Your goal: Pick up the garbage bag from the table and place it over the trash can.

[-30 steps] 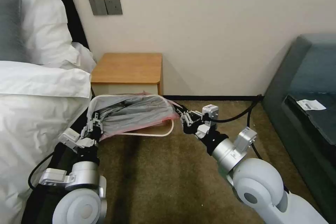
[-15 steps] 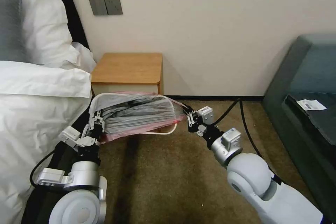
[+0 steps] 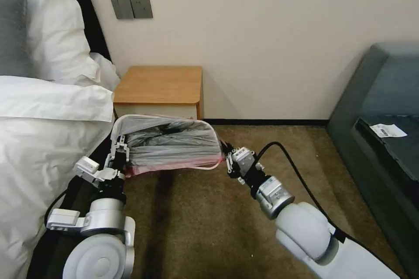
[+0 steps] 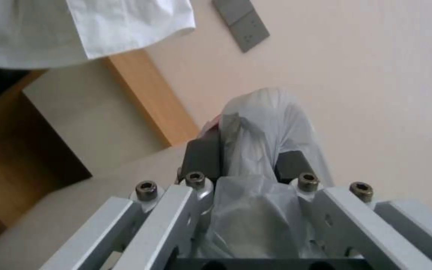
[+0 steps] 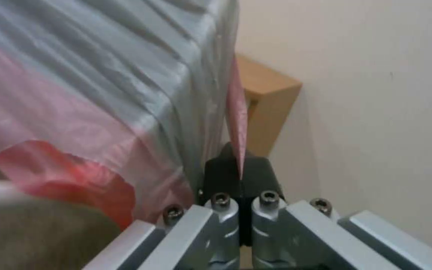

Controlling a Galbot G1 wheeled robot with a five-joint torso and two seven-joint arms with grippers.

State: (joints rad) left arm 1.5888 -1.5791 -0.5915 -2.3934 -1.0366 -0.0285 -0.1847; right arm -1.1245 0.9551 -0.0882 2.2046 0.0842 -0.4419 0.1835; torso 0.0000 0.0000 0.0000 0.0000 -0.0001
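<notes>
One garbage bag [image 3: 172, 146]; one trash can [image 3: 205, 167]; one table [image 3: 159, 89], centre frame; two grippers: left gripper [image 3: 120, 148], right gripper [image 3: 228, 161]; two wall switch plates [image 3: 132, 7], upper left; two pillows [image 3: 56, 30]; one paper slip [image 3: 387, 130], right edge.

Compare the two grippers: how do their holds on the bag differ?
The left gripper grips the trash can's rim through the bag at the bed side, its fingers apart around the grey plastic. The right gripper pinches only a thin pink edge at the opposite side, its fingers closed together. Both hold the bag stretched over the trash can.
</notes>
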